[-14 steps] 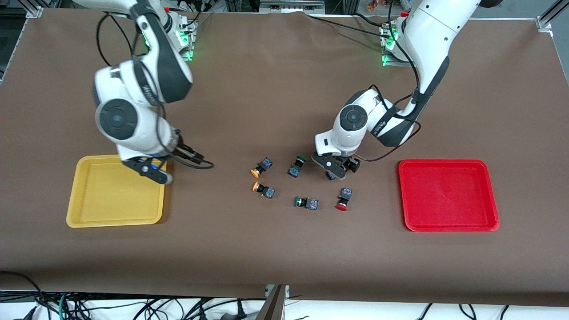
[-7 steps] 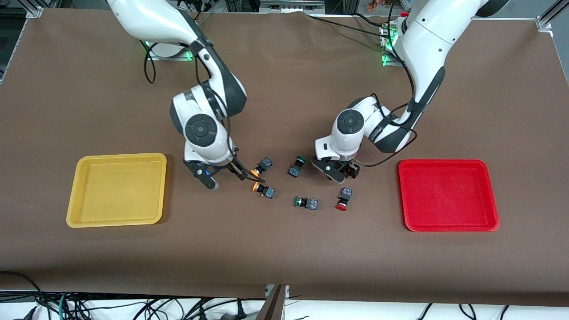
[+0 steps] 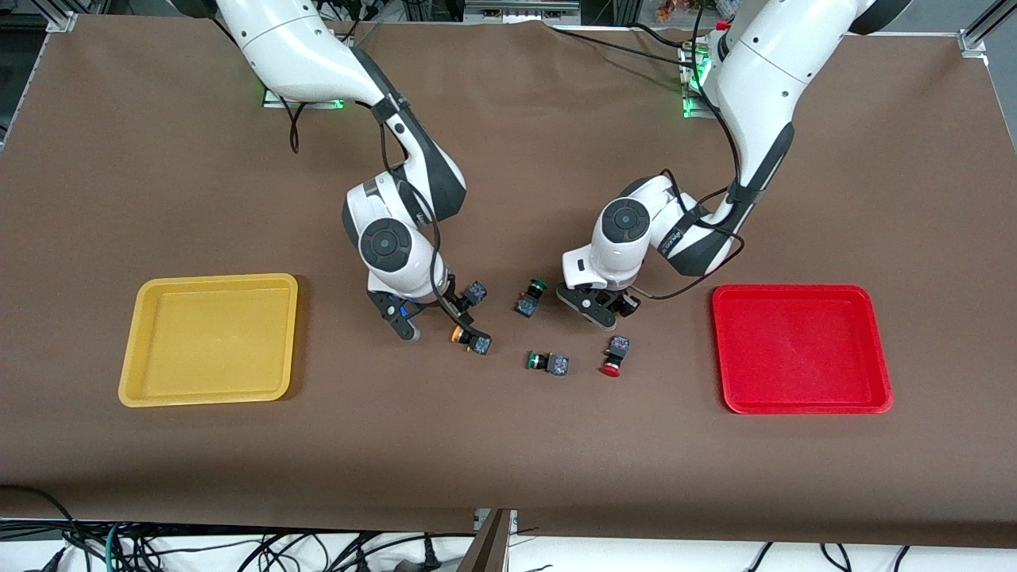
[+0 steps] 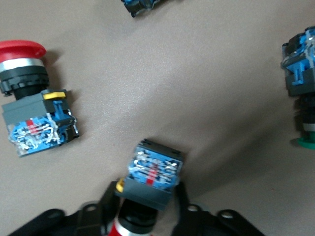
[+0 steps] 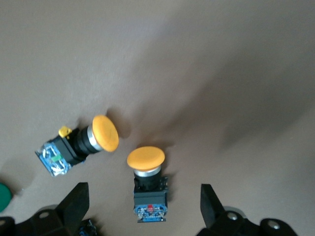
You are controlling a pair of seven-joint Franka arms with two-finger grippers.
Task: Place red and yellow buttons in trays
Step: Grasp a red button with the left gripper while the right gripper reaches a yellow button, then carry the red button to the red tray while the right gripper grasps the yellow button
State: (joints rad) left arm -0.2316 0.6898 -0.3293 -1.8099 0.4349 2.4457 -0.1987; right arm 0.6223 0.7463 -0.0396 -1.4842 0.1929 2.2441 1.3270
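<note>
While your left end effector [image 3: 601, 308] is closing around a red button [image 4: 150, 184] low over the table [image 3: 508, 445], your right end effector [image 5: 142, 199] hangs spread over two yellow buttons [image 5: 147, 182]. Another red button [image 3: 613, 355] lies nearby. The yellow tray [image 3: 208, 396] and red tray [image 3: 801, 407] sit at opposite table ends.

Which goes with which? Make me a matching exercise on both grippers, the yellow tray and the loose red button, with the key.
1 left gripper
2 right gripper
3 yellow tray
4 loose red button

A open, over a yellow button
B toward the right arm's end of the table
C closing around a red button
D on the table, beside a green button

Pairs: 1-C, 2-A, 3-B, 4-D
</note>
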